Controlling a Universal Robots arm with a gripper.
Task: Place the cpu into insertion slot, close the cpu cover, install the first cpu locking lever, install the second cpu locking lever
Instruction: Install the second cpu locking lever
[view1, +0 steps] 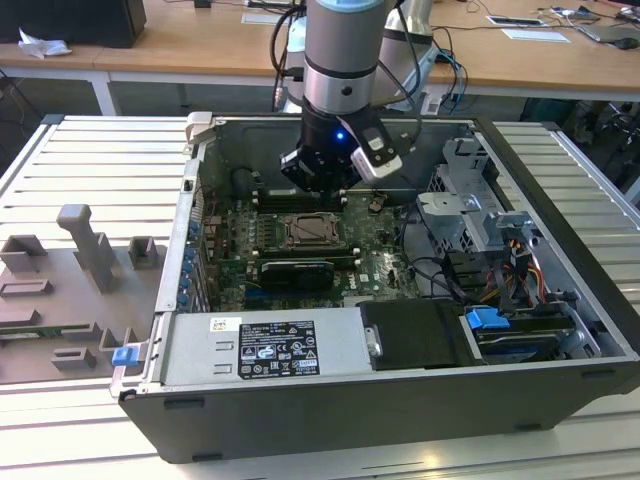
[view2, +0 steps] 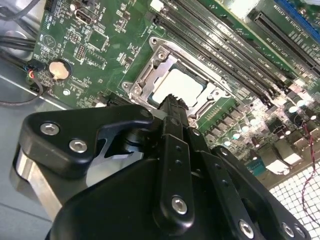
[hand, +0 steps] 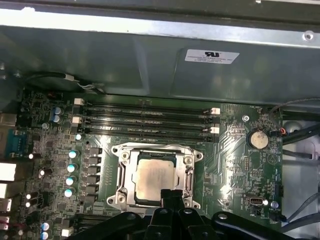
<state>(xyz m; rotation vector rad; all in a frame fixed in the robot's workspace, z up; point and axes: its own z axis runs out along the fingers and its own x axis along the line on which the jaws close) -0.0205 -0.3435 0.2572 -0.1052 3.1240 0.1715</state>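
Silver cpu (hand: 155, 181) sits under its closed cpu cover (hand: 125, 176); gripper (view2: 172, 107) clenched, empty (labels unreadable).

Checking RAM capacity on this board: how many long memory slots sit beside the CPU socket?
8, lying parallel in two rows of four, between the insertion slot and the case wall and on the socket's other side: first, second, third, fourth nearest the socket. Some look partly hidden.

No print reads clearly: the power supply label (view1: 277, 349) (black) and case sticker (hand: 211, 56) (white) stay illegible.
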